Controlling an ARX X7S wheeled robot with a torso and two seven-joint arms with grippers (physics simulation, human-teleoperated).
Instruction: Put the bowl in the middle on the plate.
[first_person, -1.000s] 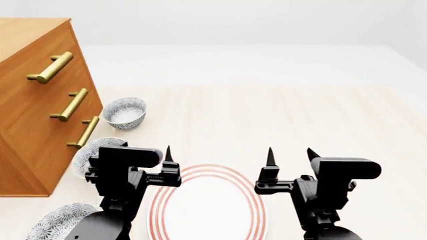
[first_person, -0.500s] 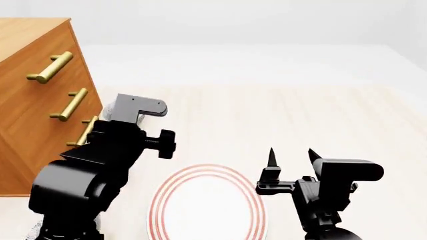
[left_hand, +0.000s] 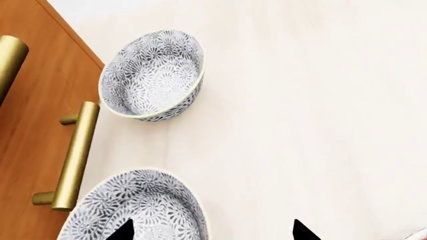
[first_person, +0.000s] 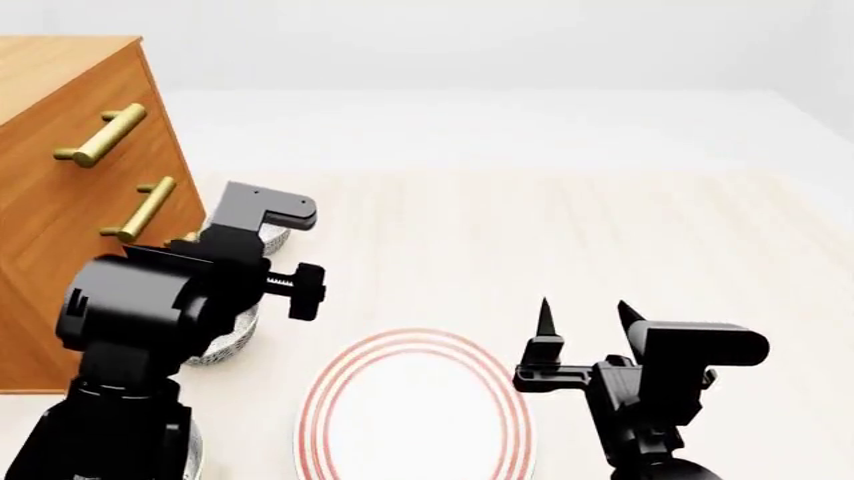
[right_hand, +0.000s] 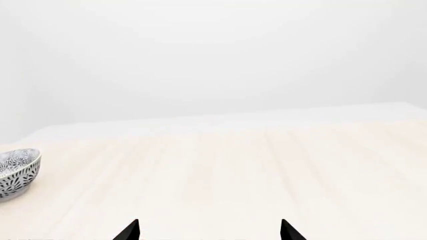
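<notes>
The tabletop is pale, faintly grained wood with a matte finish. On it, at about 6 o'clock in the head view, lies the plate: wide, flat, round and white, with thin concentric red rings near its rim.

At 9 o'clock stands a wooden cabinet of warm brown veneer, carrying cylindrical brass bar handles.

The bowl, the middle one of the row along the cabinet front, is small, round and white, densely covered inside and out with a grey-blue floral print. In the left wrist view it sits just under the left tool, whose two black pointed tips stand well apart, one over the bowl's interior and the other over bare tabletop, so the tool is open and grips nothing. In the head view only a sliver of this bowl shows beneath the bulky black left arm, at 10 o'clock from the plate and apart from it.

The far bowl, same pattern, rests upright near the cabinet.

The right tool hovers at 3 o'clock from the plate, its spiked black fingers spread and empty.
</notes>
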